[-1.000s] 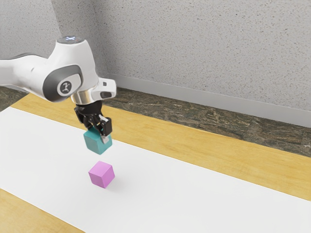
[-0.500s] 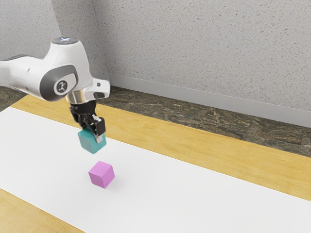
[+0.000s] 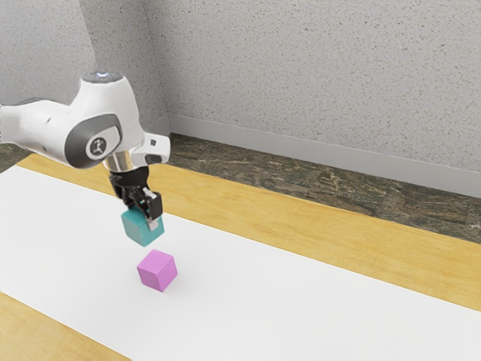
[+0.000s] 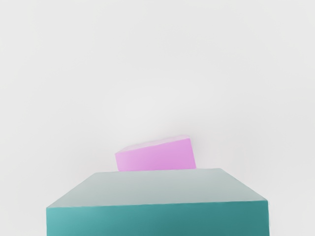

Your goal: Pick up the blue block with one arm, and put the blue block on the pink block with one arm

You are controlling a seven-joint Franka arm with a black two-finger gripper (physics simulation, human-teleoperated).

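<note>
The blue block (image 3: 139, 229) was held tight between the two black fingers of the gripper (image 3: 144, 213), up in the air above the white mat (image 3: 316, 301). Since a second ago, it had been carried a little toward the exterior view's left and then brought down a bit, so it hung closer to the pink block (image 3: 156, 271). The pink block had not been moved; it sat on the mat just below the blue one, a little nearer and to the right. In the wrist view, the pink block (image 4: 156, 156) was seen past the far edge of the blue block (image 4: 157, 209), not right under it. So the lift seemed to be done, but the blue block probably needed to be lined up better before it could be set down. Both blocks were small cubes with flat, smooth faces and sharp edges. The blue one looked more blue-green. The mat was plain and smooth, the table (image 3: 338, 226) under it looked like light wood, and the wall (image 3: 316, 68) looked rough and grey.
</note>
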